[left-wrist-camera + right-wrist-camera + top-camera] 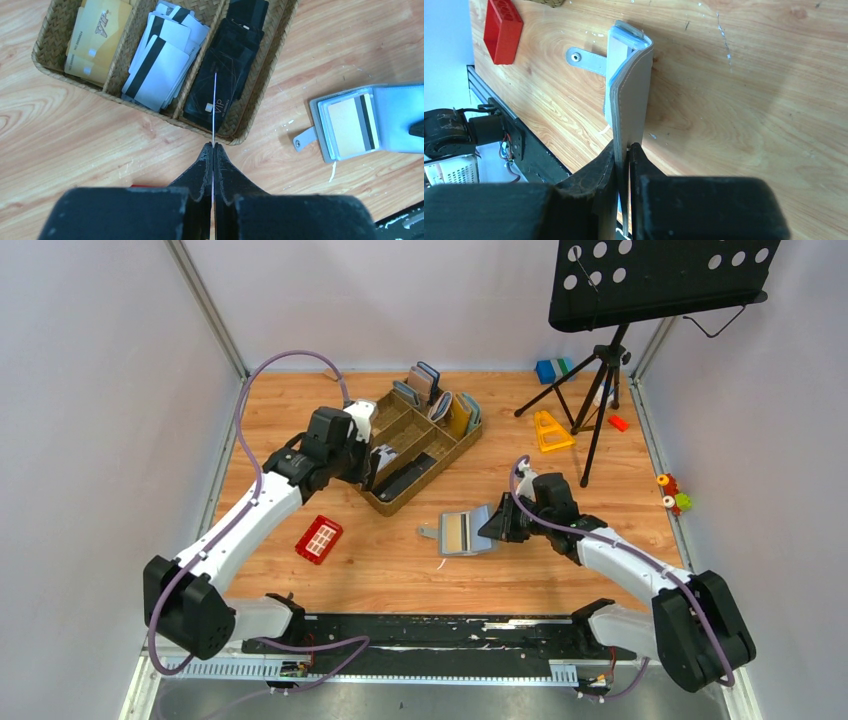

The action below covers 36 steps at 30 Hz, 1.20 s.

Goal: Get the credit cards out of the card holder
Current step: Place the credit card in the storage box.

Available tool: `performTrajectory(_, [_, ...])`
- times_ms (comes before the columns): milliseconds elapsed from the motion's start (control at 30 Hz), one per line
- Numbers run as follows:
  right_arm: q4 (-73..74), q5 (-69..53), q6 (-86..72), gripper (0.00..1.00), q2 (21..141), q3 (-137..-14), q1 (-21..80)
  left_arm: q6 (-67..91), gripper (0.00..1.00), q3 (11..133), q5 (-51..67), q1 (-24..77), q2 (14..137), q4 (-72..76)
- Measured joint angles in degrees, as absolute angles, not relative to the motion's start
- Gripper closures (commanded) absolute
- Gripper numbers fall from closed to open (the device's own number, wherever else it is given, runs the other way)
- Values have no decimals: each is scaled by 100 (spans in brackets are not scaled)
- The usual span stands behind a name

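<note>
Left claw [213, 150]: clenched on a thin card [214, 107], seen edge-on, colour not readable. It hangs above the woven tray [52, 40], over the compartment of black cards [227, 65].

Right claw [624, 150]: pinching the cover flap of the card holder [631, 85], flap raised upright. The holder lies open on the bench [400, 560], well to the right of the tray. An orange striped card [350, 125] sits in its slot.

Step in hand: drop-off of an extracted card.

Next: release over the compartment, then return for the orange card with the flap held up.
</note>
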<state>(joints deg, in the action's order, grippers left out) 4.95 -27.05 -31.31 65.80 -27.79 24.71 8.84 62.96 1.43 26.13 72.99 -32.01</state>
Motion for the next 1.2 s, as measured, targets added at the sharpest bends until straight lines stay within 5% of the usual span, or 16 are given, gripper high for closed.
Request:
performTrajectory(700, [338,-2300,-3079,100,6552,-2539,2456,729,100,6576,1411,1481,7738,-2978])
performTrajectory(1200, [657,-1793,-2585,100,7048,-3006,2456,-318,100,7572,1861,2106,9271,-3776])
